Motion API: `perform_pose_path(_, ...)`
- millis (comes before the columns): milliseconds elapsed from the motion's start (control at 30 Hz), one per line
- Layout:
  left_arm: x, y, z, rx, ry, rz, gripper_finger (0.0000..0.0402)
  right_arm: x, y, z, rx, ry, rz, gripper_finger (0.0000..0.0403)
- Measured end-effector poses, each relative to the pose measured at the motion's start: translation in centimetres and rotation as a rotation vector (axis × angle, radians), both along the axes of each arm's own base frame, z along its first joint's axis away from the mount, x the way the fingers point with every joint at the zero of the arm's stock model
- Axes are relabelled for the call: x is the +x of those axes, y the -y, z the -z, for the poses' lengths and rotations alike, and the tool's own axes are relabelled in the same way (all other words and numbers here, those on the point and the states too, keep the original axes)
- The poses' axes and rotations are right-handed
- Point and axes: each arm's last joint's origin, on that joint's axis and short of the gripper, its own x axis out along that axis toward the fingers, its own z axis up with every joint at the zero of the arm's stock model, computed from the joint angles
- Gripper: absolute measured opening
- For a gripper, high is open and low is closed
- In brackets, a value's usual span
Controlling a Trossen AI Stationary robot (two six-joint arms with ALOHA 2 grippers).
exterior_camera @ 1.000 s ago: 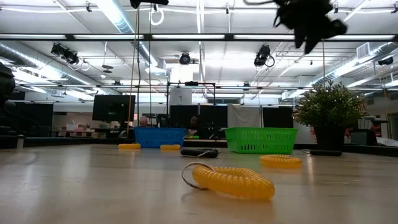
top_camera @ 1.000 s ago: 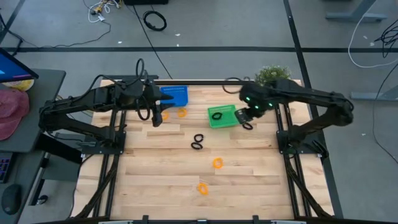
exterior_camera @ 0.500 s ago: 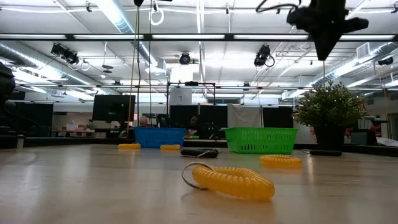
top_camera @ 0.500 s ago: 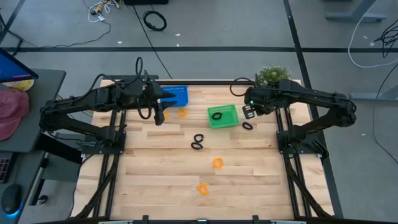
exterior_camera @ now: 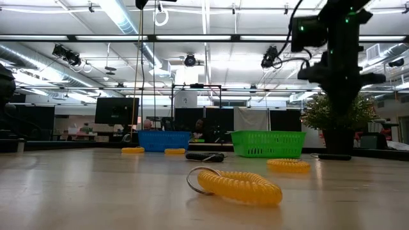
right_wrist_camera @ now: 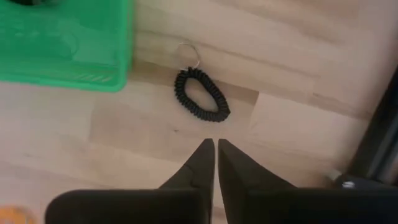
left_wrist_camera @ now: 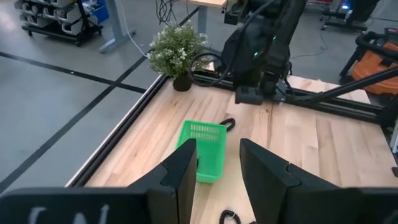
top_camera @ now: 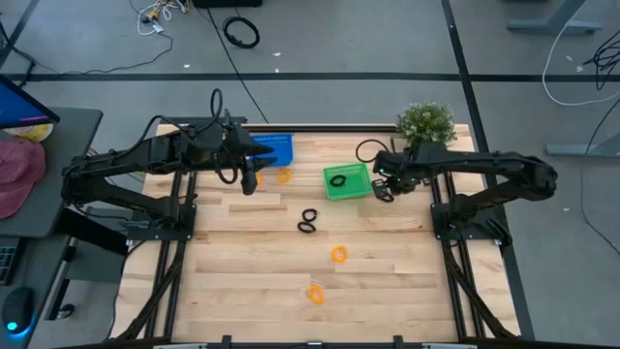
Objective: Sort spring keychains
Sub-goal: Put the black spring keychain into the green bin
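- Right gripper (right_wrist_camera: 214,163) has dropped toward the table at the green basket's 3 o'clock side, now low over the black spring keychain (right_wrist_camera: 201,94) lying there.
- A second ago its jaws stood apart beside the basket; now they are nearly closed, tips almost touching, holding nothing. The black coil lies flat on the wood just ahead of the tips, not between them.
- One black keychain in the basket (top_camera: 337,179) lies in the green basket, so a black drop looks done; the move down reads as going for the next black one.
- Judgement: jaws must reopen before they can straddle the coil; as they stand they would only push it.
- Left gripper (left_wrist_camera: 216,167) unchanged: it hovers near the blue basket (top_camera: 272,146) at the table's 11 o'clock, fingers partly open, empty.
- Two orange keychains (top_camera: 283,175) lie on the table beside the blue basket, not in it.
- Unsorted ones have not moved: black pair (top_camera: 308,221) at table centre, orange keychain (top_camera: 338,254) toward 6 o'clock from them, another orange one (top_camera: 316,293) nearer the 6 o'clock edge.
- Potted plant (top_camera: 426,121) stands at the table's 1 o'clock corner, close behind the right arm.
- Sorting is early: most coils lie outside the baskets.
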Motion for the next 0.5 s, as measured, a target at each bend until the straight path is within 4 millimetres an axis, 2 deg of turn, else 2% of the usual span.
perform_pose_path(267, 0.0, 0.0, 0.0, -0.002, 0.0, 0.0, 0.0126, -0.7, 0.6, 3.6, 0.071, 0.071, 0.071, 0.0055)
perform_pose_path(500, 0.0, 0.0, 0.0, -0.002, 0.0, 0.0, 0.0126, -1.0, 1.0, 5.2, 0.062, 0.118, -0.035, 0.0105)
